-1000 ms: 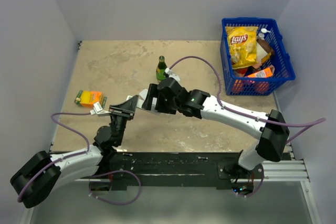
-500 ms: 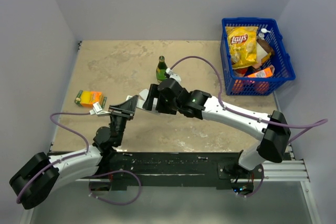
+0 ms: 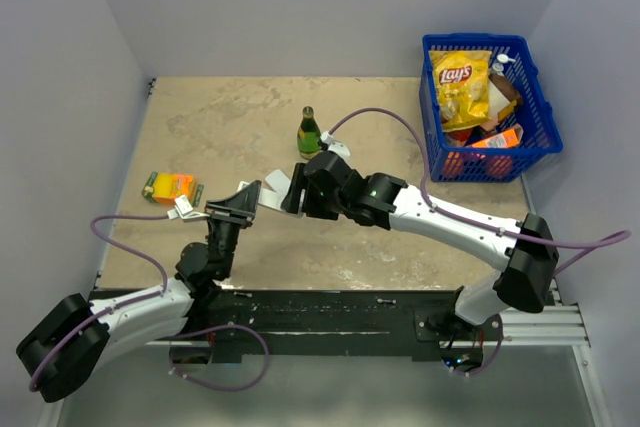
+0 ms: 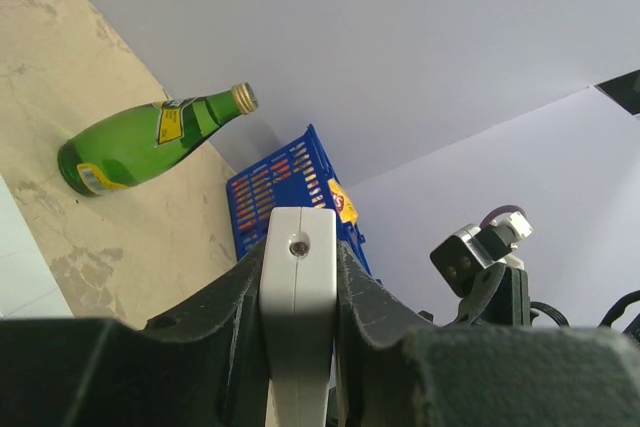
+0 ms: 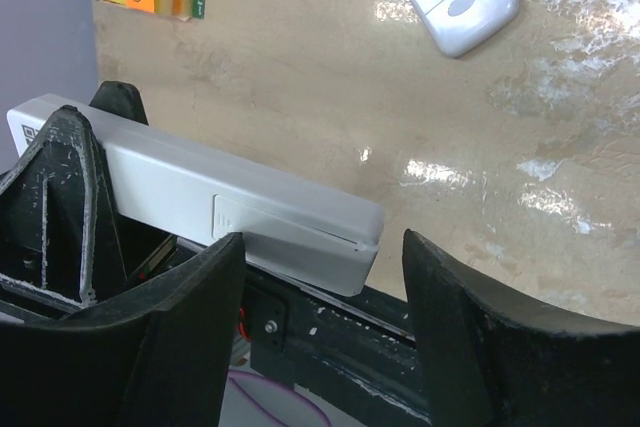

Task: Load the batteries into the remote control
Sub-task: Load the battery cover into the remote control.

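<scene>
Closing is what we see: our right fingers point(image 5: 180, 347), still open and empty, are drawing together near the remote point(image 4: 297, 297) that our left fingers point(image 4: 375, 312) clamp above the tabletop point(image 3: 220, 117), and with no batteries in view and its cover apparently shut, loading seems unstarted.

We've got the remote point(image 3: 270, 197) up in the air, pinched across its width by the left gripper point(image 3: 243, 204), with one end sticking out free to the right. It's a long, slim white bar with rounded corners, sitting roughly level with a slight tilt. From the right wrist we see its back: the battery door point(image 5: 285, 225), a rectangular panel near the free end, looks flush and closed. From the left wrist we're staring at its end face, with a small round lens point(image 4: 297, 244) in the middle.
</scene>
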